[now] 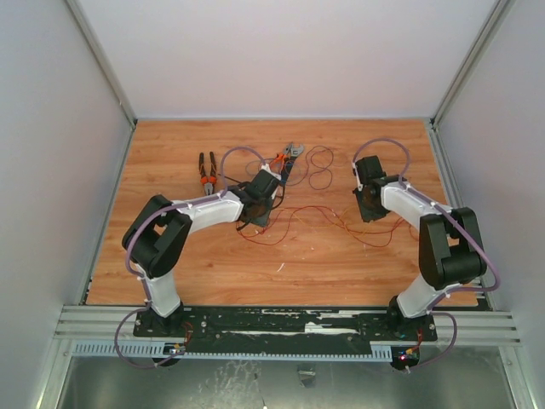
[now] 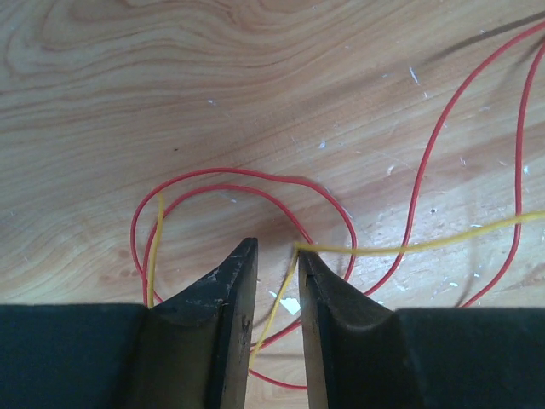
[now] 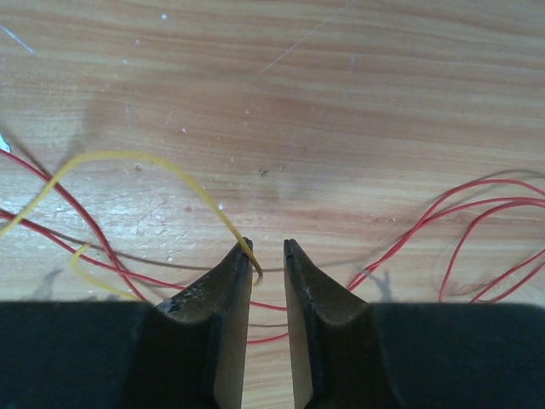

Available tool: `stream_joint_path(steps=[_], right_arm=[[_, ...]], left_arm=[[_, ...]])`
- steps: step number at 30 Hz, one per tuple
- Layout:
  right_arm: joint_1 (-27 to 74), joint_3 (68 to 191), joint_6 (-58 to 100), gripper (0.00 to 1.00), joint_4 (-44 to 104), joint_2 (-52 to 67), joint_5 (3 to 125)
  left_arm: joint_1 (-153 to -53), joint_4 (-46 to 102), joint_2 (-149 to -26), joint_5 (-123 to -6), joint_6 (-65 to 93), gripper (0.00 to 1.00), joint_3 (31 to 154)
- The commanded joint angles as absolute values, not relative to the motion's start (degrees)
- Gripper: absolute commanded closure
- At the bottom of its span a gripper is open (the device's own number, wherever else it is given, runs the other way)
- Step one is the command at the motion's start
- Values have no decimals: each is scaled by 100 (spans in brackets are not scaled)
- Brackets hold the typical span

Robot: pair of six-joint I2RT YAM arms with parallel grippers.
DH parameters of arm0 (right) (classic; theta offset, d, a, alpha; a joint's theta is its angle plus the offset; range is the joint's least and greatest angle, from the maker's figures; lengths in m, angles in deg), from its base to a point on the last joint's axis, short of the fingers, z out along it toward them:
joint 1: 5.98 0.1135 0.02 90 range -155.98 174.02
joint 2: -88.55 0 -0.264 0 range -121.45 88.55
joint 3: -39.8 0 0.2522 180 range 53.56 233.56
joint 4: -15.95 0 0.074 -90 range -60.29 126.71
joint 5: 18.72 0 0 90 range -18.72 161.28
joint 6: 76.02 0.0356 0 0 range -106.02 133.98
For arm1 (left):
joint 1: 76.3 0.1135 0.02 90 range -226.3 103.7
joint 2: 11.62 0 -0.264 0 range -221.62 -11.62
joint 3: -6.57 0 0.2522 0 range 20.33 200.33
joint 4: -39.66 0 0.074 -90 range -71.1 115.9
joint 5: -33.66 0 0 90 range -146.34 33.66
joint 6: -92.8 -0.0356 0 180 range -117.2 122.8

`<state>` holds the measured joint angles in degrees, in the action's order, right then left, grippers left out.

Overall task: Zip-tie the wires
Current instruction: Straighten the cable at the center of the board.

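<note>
Wires (image 1: 289, 220) sprawled mid-frame on the table (image 1: 196, 273), loose between both arms. Left end effector (image 2: 274, 249) and right end effector (image 3: 266, 245) stood slightly spread, gripping nothing. Gathering seemed under way; next, the strands needed pinching into one bundle.

The wires (image 2: 518, 170) run off the wrist view's right edge and behind the left claw (image 2: 276, 249).

The left arm (image 1: 200, 211) rises from its near-left base, elbow bent, with the forearm angled right toward the middle and the wrist tipped downward. The left gripper (image 2: 274, 249) shows a narrow gap between its jaws. The right arm (image 1: 409, 200) folds leftward from its near-right base. The right gripper (image 3: 268, 245) also points down, jaws slightly parted.
</note>
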<state>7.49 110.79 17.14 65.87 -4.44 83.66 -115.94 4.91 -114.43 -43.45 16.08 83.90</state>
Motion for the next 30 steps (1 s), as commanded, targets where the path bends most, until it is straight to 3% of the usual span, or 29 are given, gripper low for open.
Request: stream_joint_path(steps=[1,4,10,18,25,30], right_arm=[[703,11406,1682,76,6646,-553,8660],[709,11591,1689,75,6671,-676,8674],[707,11912,1654,68,6704,-874,9000],[703,12268,1602,59,6952,-1089,9114],[702,12147,1584,55,6991,-727,8943],[703,11955,1555,52,6672,-505,7894]], left_arm=[[-11647,604,-11511,-4134,1531,66,8532],[-11651,604,-11567,-4082,1504,60,8607],[-11647,453,-11578,-3978,1451,37,8877],[-11642,175,-11179,-3875,1379,21,8929],[-11623,7,-10848,-3946,1375,13,8840],[-11620,30,-10735,-4002,1403,12,8801]])
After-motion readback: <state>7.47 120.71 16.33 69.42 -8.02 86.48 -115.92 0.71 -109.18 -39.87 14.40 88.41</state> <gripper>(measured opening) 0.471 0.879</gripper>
